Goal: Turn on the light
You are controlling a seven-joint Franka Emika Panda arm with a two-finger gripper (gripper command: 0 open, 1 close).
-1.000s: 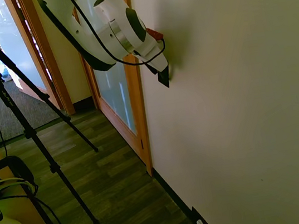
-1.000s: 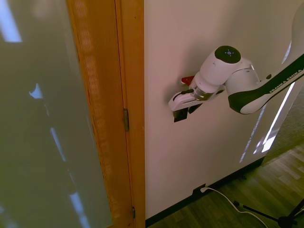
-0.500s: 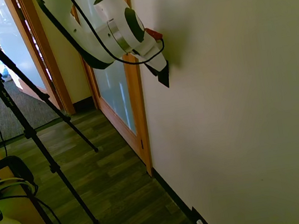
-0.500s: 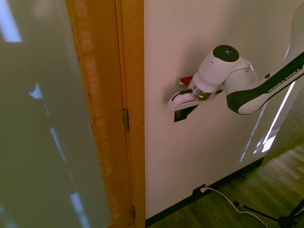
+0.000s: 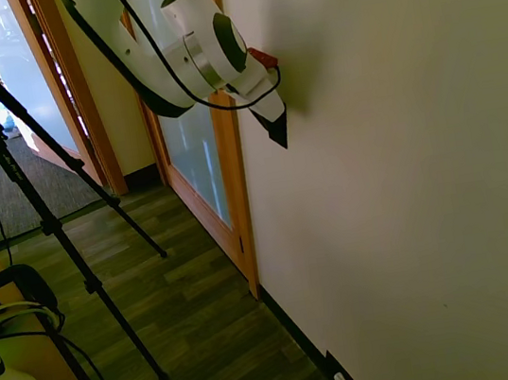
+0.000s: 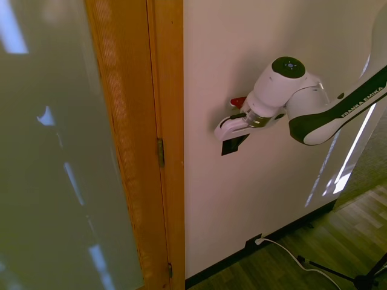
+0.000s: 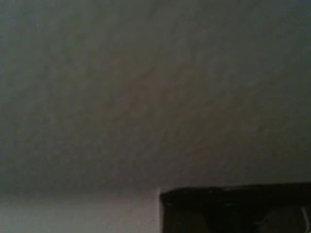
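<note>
- The gripper [image 6: 233, 144] is pressing at the dark wall switch [image 7: 235, 209] beside the door frame [image 6: 166, 145].
- Finger state: cannot tell.
- No light is visibly coming on; the toggling looks unfinished.

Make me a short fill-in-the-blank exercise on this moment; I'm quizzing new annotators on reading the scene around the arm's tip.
1. The gripper is up against the ____, over a dark switch plate.
2. The wooden door frame stands beside the wall and holds a pane of frosted ____.
3. Low on the wall, a white ____ runs from the dark outlet across the floor.
4. A small ____ part shows on the arm's wrist.

Missing words: wall; glass; cable; red
</note>
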